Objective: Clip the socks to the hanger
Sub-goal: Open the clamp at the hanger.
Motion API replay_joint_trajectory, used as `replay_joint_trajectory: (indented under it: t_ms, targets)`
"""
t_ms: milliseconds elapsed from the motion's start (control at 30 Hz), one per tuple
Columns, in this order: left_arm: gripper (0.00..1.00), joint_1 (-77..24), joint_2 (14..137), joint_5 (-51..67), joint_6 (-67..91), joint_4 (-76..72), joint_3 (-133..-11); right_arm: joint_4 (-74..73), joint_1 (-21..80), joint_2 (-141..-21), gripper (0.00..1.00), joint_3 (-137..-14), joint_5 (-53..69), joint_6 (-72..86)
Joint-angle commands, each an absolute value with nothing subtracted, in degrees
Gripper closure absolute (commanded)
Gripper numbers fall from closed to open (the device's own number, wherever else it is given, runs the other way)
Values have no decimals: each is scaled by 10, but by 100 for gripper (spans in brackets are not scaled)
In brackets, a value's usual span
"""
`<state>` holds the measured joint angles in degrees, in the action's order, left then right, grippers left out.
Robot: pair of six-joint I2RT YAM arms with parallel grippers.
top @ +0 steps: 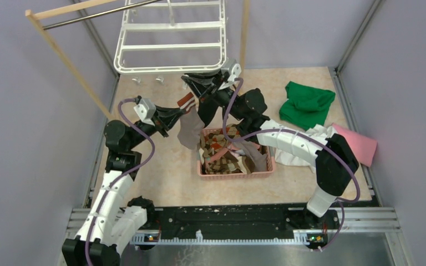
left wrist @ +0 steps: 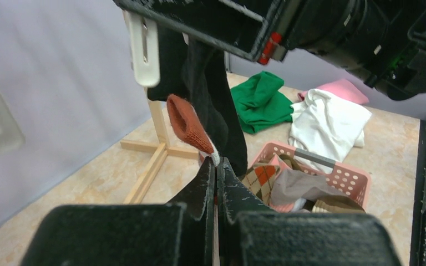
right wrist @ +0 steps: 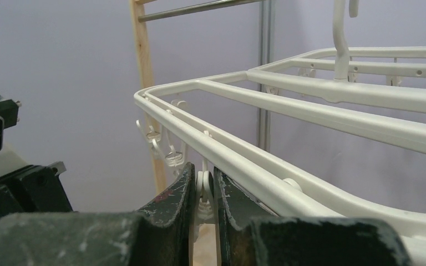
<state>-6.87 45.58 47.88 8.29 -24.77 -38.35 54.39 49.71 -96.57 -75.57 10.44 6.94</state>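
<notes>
1. 2 grippers are meeting under the hanger's (top: 169, 70) near rim. The left gripper (top: 182, 111) is holding a grey sock (top: 188, 132) just below and left of the right gripper (top: 195, 83).
2. The sock is hanging with its long axis down and its rust cuff uppermost, close under the clip (right wrist: 203, 191).
3. The left jaws are clenching the cuff.
4. The right jaws are pinching that clip beneath the rim, nearly closed on it.
5. Lifting the cuff into the clip looks like the next move, and the left arm is nearer the sock.
</notes>
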Motion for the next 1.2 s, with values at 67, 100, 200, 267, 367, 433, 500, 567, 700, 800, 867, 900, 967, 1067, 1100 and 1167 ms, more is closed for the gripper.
replay_joint_trajectory:
  t_ms: [67,100,200,267,367,433,500,567,700,800,867,900,967,1067,1100,1167]
  targets:
    - [100,-66,496,477,81,-210,-456,558,491,-957,95,-781,132,103]
    - [100,-66,497,475,75,-204,-459,558,490,-957,95,-781,134,104]
    - [100,-66,499,466,46,-175,-468,561,488,-958,96,-781,142,109]
    - [100,-66,504,466,29,-146,-481,563,486,-958,96,-781,149,112]
    - [100,-66,512,469,6,-116,-499,566,484,-958,96,-780,156,117]
    - [100,-66,513,473,-12,-110,-504,568,483,-958,96,-780,162,120]
    - [100,-66,514,477,-26,-106,-510,569,482,-958,96,-780,167,123]
    - [100,-66,520,481,-40,-94,-520,572,481,-958,96,-779,172,126]
    - [100,-65,538,490,-77,-52,-552,577,478,-959,96,-778,183,132]
    - [100,-65,550,497,-104,-25,-571,580,477,-958,96,-777,191,136]
    - [100,-65,557,502,-120,-8,-582,586,476,-959,96,-776,198,139]
    - [100,-65,560,506,-129,-3,-587,587,475,-959,96,-775,202,140]
    - [100,-64,565,514,-148,24,-597,590,475,-959,96,-776,208,143]
    - [100,-62,570,521,-188,65,-620,597,471,-960,96,-775,219,149]
    - [100,-60,574,521,-209,84,-630,599,470,-959,96,-774,223,151]
    - [100,-56,583,526,-243,124,-654,601,468,-959,96,-774,231,154]
